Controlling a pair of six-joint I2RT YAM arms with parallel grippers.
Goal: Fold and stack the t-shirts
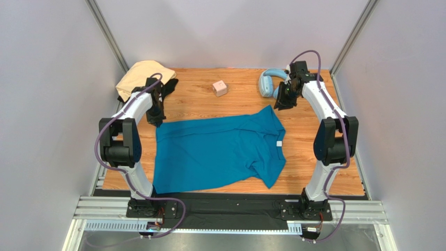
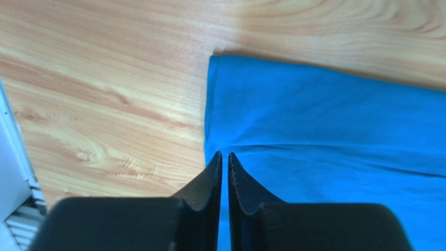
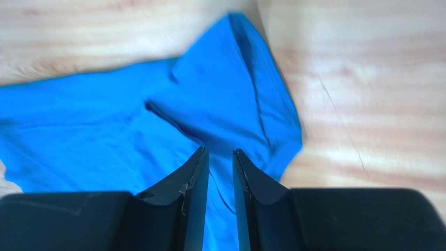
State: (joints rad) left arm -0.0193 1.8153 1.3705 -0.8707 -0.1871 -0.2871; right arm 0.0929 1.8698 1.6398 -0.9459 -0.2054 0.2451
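Wooden table bears teal t-shirt with white tag.

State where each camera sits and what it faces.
Top external: above and behind the robot, looking down at the table and teal t-shirt; both arms show.
Left wrist: on the left arm, looking down at the shirt's corner; left hand shows.
Right wrist: on the right arm, looking down at a sleeve; right hand shows.
Shared: every view sees the t-shirt.

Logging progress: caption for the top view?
Teal t-shirt spread out; left gripper and right gripper empty by its far corners.
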